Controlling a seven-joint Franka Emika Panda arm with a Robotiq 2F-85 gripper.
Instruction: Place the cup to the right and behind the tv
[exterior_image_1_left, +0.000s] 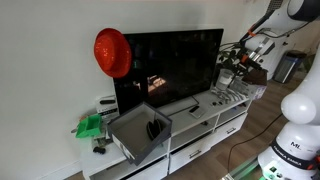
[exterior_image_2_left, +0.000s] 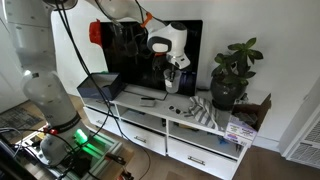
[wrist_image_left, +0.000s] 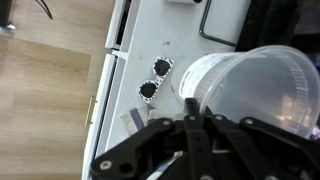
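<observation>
The tv (exterior_image_1_left: 168, 65) is a wide black flat-screen standing on a white cabinet; it also shows in the other exterior view (exterior_image_2_left: 135, 55). My gripper (exterior_image_2_left: 172, 66) hangs in front of the tv's right part, above the cabinet top. It is shut on the rim of a clear plastic cup (wrist_image_left: 250, 90), one finger inside and one outside (wrist_image_left: 190, 112). The cup (exterior_image_2_left: 172, 80) hangs below the fingers, off the surface. In an exterior view the gripper (exterior_image_1_left: 232, 64) is at the tv's right edge, near the plant.
A potted plant (exterior_image_2_left: 232, 72) stands right of the tv, with a striped cloth (exterior_image_2_left: 205, 112) in front of it. A grey open-topped box (exterior_image_1_left: 140, 128) sits at the front left, a red round thing (exterior_image_1_left: 112, 52) by the tv's upper left corner. A pair of sunglasses lies on the white cabinet top (wrist_image_left: 150, 40).
</observation>
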